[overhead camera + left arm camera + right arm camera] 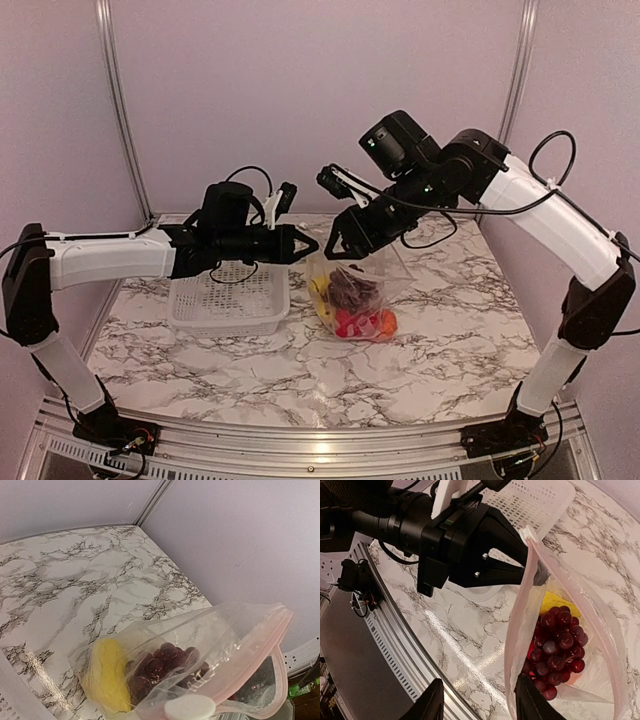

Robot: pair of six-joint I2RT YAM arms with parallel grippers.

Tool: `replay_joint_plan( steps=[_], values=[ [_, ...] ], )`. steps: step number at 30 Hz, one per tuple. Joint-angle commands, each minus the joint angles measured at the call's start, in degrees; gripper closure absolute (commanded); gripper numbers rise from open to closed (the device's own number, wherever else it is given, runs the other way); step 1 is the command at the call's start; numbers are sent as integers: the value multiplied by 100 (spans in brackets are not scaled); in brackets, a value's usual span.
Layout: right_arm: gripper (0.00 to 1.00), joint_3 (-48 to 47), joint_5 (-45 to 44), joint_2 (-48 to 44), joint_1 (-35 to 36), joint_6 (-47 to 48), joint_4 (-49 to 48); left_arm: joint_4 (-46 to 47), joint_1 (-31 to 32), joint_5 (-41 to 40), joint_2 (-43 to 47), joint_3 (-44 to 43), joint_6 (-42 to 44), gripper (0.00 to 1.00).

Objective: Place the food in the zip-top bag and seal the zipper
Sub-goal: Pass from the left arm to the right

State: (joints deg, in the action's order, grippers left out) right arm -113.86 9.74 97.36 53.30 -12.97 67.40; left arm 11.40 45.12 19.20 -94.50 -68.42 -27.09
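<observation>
The clear zip-top bag (357,285) stands on the marble table, its mouth held up between the arms. Inside lie a dark purple grape bunch (557,640), a yellow piece (554,602), a red piece (349,322) and an orange fruit (385,322). My left gripper (308,244) is shut on the pinkish zipper (520,605) at the mouth's left end, just below the white slider tab (526,532). My right gripper (480,702) is open; the bag's near wall lies between its fingers, close to the right one. The left wrist view shows the grapes (160,666) through the plastic.
An empty white slotted basket (230,300) sits left of the bag, under my left arm. Purple walls close the back and sides. The table's metal front rail (385,630) runs along the near edge.
</observation>
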Motion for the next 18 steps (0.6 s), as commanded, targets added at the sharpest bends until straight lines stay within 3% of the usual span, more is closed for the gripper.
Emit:
replay_joint_plan(
  steps=[1, 13, 16, 18],
  values=[
    [54, -10, -249, 76, 49, 32, 27, -127, 64, 7, 326, -197, -165, 100],
    [59, 48, -598, 347, 49, 382, -235, -212, 135, 353, 636, -117, -214, 100],
    [71, 66, -766, 355, 49, 413, -275, -203, 137, 426, 690, -77, -185, 100],
    [84, 75, -896, 354, 42, 445, -324, -214, 137, 500, 721, -43, -138, 100]
  ],
)
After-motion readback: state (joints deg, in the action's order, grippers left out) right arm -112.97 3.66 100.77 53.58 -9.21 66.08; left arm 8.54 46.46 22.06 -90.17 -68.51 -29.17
